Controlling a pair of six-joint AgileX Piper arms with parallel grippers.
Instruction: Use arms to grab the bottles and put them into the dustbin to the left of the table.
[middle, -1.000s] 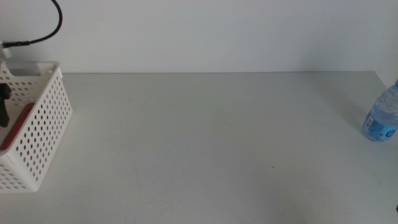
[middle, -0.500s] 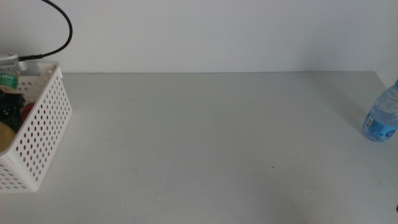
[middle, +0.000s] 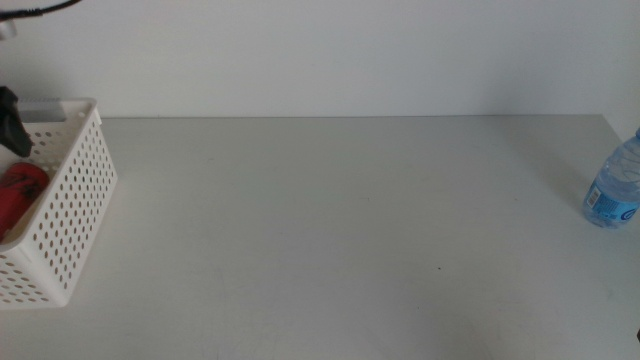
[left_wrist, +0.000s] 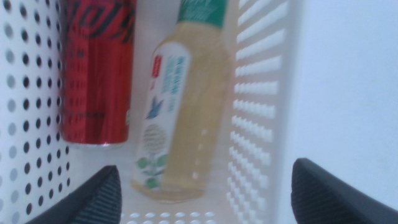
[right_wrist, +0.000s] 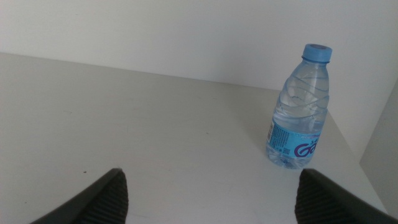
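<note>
Grey worktop (middle: 340, 230), white dustbin (middle: 60, 200) at its left edge, one bottle left to bin.
Your left tool (left_wrist: 205, 186) hangs above the dustbin, jaws apart, empty; red can (left_wrist: 96, 74) and yellow bottle (left_wrist: 180, 112) lie inside. Next, send your right tool (right_wrist: 211, 193), jaws apart, to the upright water bottle (right_wrist: 297, 109) far right.

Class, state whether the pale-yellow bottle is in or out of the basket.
In: the pale-yellow bottle lies inside the white basket, beside the red can.

water bottle (right_wrist: 298, 112) upright on table (right_wrist: 143, 137) | blue cap on | right gripper (right_wrist: 211, 193) fingers spread, empty
</note>
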